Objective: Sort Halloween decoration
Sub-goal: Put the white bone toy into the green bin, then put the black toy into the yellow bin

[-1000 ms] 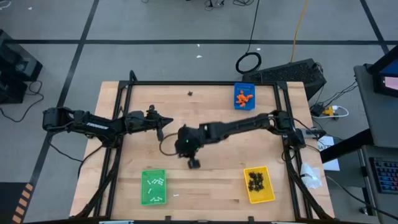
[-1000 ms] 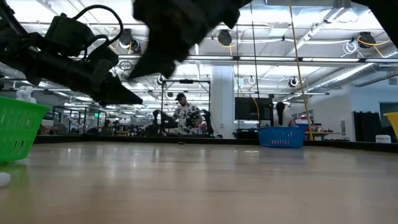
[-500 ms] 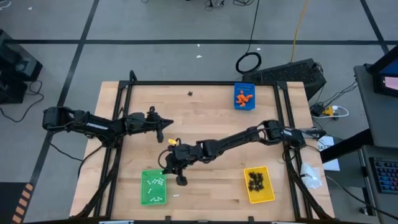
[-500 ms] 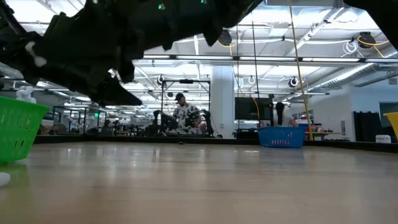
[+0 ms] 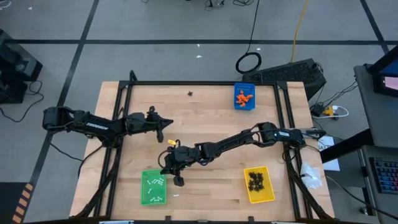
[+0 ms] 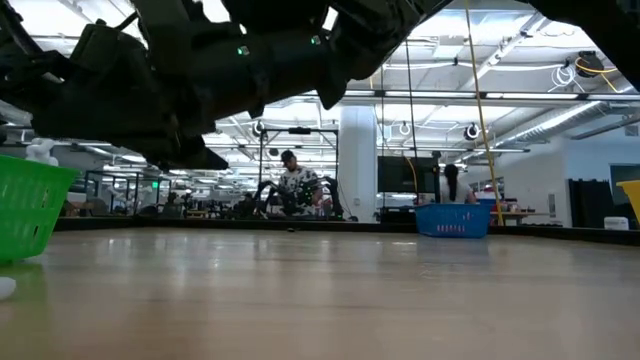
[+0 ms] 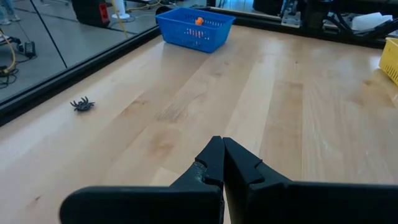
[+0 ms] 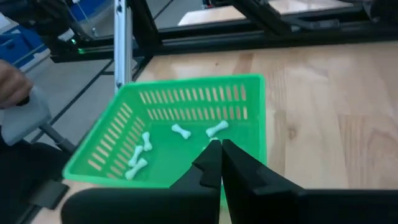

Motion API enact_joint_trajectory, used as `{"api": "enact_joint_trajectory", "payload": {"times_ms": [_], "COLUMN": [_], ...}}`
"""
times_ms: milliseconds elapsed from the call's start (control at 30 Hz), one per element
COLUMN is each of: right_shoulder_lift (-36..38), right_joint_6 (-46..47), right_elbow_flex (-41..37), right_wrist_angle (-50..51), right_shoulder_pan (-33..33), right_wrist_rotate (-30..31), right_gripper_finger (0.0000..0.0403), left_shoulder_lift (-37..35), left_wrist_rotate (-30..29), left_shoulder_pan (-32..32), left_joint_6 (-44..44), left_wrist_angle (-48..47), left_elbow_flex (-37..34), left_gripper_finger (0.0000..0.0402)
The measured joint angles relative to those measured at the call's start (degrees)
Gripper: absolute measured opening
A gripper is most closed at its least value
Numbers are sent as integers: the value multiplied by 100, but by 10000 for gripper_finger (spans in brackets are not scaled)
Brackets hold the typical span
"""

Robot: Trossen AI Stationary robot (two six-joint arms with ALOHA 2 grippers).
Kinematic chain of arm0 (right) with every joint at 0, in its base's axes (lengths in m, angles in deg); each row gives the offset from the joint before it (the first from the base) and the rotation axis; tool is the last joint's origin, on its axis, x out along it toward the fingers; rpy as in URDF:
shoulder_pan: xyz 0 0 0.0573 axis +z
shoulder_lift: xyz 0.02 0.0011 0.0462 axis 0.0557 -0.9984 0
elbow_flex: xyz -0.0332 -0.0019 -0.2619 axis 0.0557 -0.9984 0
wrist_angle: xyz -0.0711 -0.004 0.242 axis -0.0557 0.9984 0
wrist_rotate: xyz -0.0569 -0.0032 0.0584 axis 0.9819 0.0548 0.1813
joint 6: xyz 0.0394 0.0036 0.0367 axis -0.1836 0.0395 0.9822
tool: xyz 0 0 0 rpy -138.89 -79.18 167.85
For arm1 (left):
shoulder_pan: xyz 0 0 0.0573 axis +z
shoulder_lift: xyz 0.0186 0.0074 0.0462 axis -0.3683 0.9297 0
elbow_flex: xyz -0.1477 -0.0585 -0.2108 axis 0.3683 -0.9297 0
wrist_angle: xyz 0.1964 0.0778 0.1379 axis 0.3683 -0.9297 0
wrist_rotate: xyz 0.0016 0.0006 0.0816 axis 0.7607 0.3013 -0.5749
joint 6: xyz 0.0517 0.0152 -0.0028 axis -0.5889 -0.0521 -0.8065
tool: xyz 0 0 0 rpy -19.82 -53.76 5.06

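My right gripper is shut and hangs over the right wall of the green tray, reaching from the table's right. Several white bones lie in that tray. I see nothing between its fingers. My left gripper is shut with nothing in it and waits at the table's left middle. A black spider lies loose near the far edge. One white bone lies on the wood beside the green tray.
The blue tray with orange lumps stands at the far right. The yellow tray with black spiders stands at the near right. A black frame borders the table. Bare wood lies in the middle. People show in the room behind.
My right gripper has gone down and toward the table's near left, from the middle of the table to the green tray's right wall. Its fingers have turned a little and now point down at a slant. It stays shut.
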Motion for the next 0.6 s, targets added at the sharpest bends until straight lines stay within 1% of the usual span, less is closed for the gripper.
{"api": "enact_joint_trajectory", "payload": {"times_ms": [200,400,600], "right_shoulder_lift": [-17,-15,-15], "right_joint_6": [1,3,3], "right_elbow_flex": [0,0,0], "right_wrist_angle": [108,421,462], "right_shoulder_pan": [-47,-52,-52], "right_wrist_rotate": [4,2,4], "right_gripper_finger": [0,0,0], "left_shoulder_lift": [2,2,2], "left_wrist_rotate": [0,0,0], "left_shoulder_pan": [0,0,0], "left_joint_6": [7,2,4], "left_wrist_angle": [-39,-85,-98], "left_elbow_flex": [0,0,0], "left_gripper_finger": [0,0,0]}}
